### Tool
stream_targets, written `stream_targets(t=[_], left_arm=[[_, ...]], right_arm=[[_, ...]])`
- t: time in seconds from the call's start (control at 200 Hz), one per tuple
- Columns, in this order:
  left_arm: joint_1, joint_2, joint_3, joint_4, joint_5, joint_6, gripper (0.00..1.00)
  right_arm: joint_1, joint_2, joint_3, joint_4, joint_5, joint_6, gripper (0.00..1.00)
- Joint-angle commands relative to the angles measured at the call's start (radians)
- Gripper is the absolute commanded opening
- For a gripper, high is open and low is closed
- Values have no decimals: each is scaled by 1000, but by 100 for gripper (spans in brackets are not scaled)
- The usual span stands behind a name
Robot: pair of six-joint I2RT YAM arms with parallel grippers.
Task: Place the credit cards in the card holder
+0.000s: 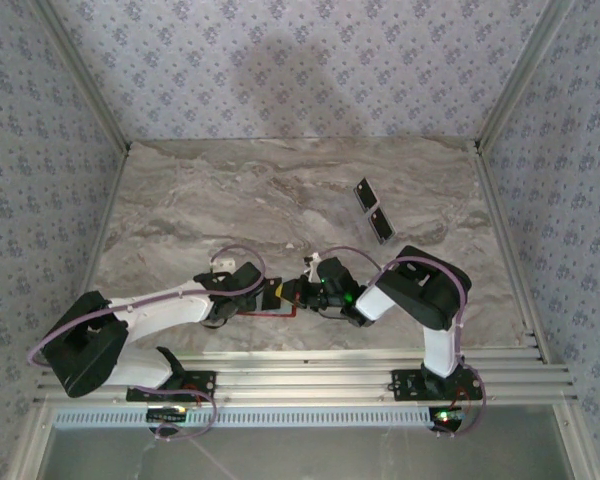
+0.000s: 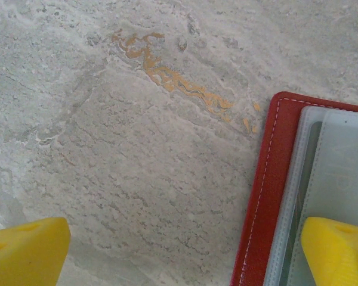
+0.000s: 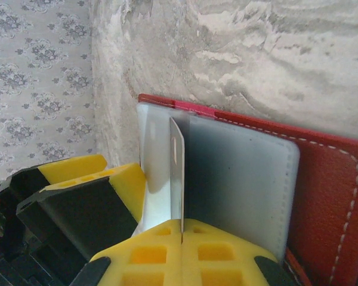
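Observation:
The red card holder (image 3: 328, 196) lies open on the marble table (image 2: 137, 149), its grey plastic sleeves (image 3: 238, 179) facing up. My right gripper (image 3: 182, 229) is shut on a silvery grey credit card (image 3: 177, 170), held on edge with its far end down among the sleeves. My left gripper (image 2: 185, 256) is open at the holder's left edge (image 2: 262, 196); one yellow fingertip (image 2: 337, 250) rests over the sleeves, the other (image 2: 24, 250) over bare table. From above, both grippers (image 1: 265, 295) (image 1: 302, 291) meet over the holder (image 1: 278, 313). Two glossy black credit cards (image 1: 364, 192) (image 1: 381, 222) lie further back on the right.
The left gripper's yellow finger (image 3: 122, 182) sits close beside the held card in the right wrist view. Patterned walls (image 1: 300, 60) enclose the table at the back and on both sides. An aluminium rail (image 1: 310, 375) runs along the near edge.

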Motion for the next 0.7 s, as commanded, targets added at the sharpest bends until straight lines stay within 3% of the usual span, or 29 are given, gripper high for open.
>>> stream_targets(t=[0.0,0.4,0.55,0.61,0.695], left_arm=[[-7,-1,-25,-58,19,-5,100],[-6,-3,-19,-59,18,-3,100],[-6,-15,7,-78,4,3,100],[-6,-21,21,-86,0,9,100],[-2,-26,40,-98,-8,15,100]], right_arm=[[2,37,6,-49,10,-20,0],[34,53,43,-85,5,-26,0],[21,7,28,-130,7,-41,47],[18,-23,24,-180,16,-62,56],[8,-53,18,-244,19,-87,61]])
